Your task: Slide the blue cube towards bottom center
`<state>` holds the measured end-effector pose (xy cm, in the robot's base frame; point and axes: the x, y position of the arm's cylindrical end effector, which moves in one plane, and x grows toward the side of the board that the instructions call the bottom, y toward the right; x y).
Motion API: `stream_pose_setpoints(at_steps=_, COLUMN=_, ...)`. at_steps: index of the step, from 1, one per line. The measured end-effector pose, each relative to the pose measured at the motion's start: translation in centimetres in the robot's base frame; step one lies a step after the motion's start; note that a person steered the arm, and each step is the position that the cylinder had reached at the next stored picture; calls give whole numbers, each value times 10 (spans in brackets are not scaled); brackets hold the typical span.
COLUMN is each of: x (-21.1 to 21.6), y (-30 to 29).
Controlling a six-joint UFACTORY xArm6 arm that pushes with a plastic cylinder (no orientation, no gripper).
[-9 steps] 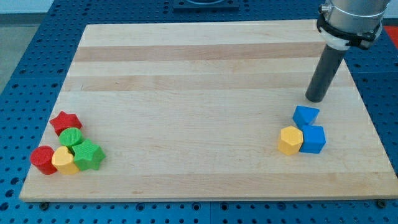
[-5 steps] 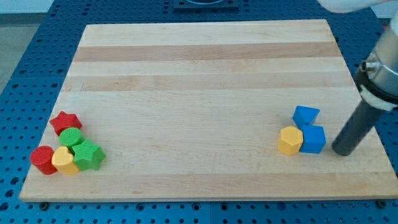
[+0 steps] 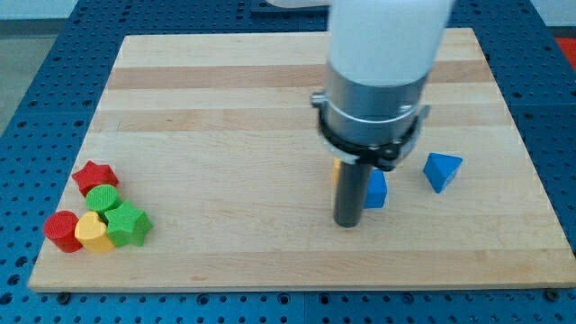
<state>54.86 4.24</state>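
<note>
The blue cube sits right of the board's middle, partly hidden behind my rod. My tip rests on the board just left of and below the cube, touching or nearly touching it. A yellow block peeks out behind the rod on its left, mostly hidden. A blue triangular block lies apart to the cube's right.
At the view's bottom left is a cluster: a red star, a green round block, a green star, a yellow block and a red cylinder. The wooden board lies on a blue pegboard.
My rod swept from the right of the blue cube to its left. The blue cube and yellow block slid left; the blue triangular block stayed roughly in place.
</note>
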Motion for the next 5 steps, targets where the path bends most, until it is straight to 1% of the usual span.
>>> stream_pose_setpoints(at_steps=1, x=0, y=-16)
stream_pose_setpoints(at_steps=2, x=-29, y=-42)
stream_pose_setpoints(at_steps=3, x=-88, y=-82)
stream_pose_setpoints(at_steps=4, x=-173, y=-88)
stream_pose_setpoints(at_steps=5, x=-211, y=-23)
